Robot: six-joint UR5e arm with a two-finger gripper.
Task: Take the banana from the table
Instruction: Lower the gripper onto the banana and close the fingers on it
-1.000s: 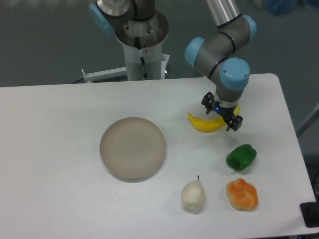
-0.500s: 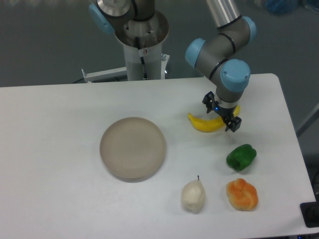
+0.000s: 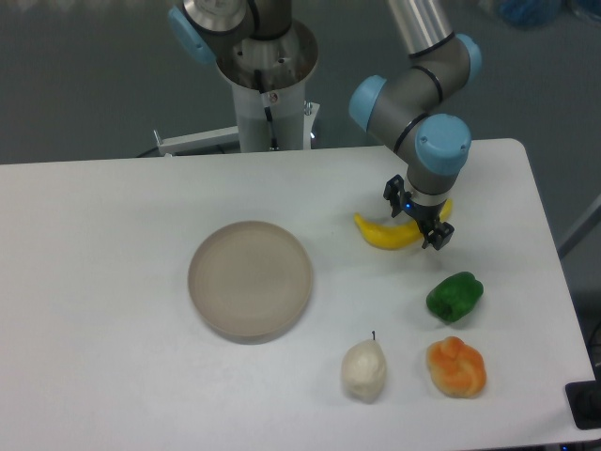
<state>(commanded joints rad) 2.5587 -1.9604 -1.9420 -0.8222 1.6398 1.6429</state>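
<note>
Where the gripper [image 3: 418, 218] straddles its right half at the frame's upper right, the banana [image 3: 386, 234] lies between narrowly parted fingers; grasp cannot be told.

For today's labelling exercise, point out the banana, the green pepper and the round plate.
banana [image 3: 380, 235]: fixed camera, left half of its yellow body.
green pepper [image 3: 454, 296]: fixed camera, middle of its top.
round plate [image 3: 250, 278]: fixed camera, bare centre of the dish.

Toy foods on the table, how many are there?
4. The banana lies under the gripper; the green pepper sits nearer the camera; the orange fruit is at the front; the whitish pear is beside it. The plate holds nothing.
</note>
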